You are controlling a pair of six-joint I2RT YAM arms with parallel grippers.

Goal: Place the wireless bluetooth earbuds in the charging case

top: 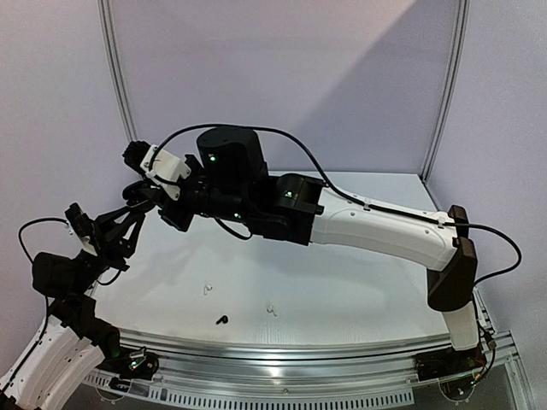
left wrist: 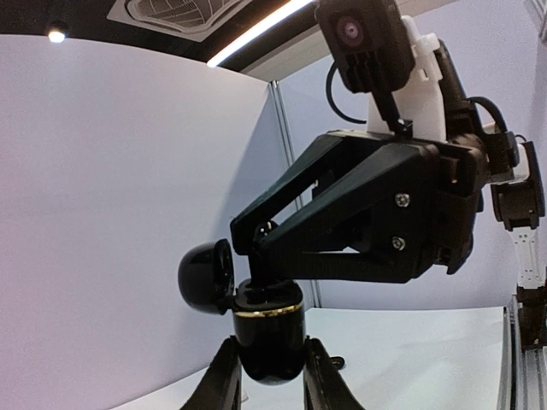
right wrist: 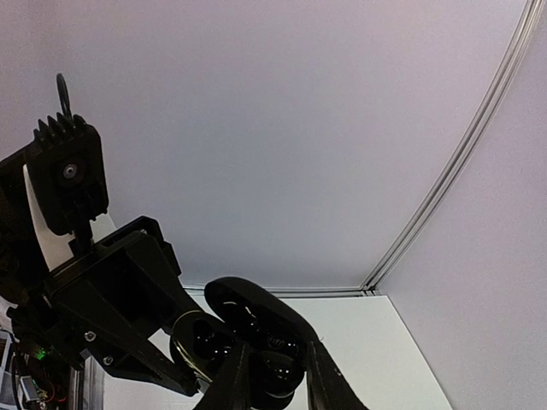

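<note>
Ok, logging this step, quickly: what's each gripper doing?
Left gripper: closed on the charging case.
Right gripper: at its open top; part open.

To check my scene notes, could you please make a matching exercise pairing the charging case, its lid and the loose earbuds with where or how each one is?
Things:
1. black charging case
2. case lid
3. black earbud
4. white earbuds

States:
A. swung open
B. a single piece lying on the table
C. held above the table between the fingers of the left gripper
D. a pair lying apart on the table

Pairs: 1-C, 2-A, 3-B, 4-D
</note>
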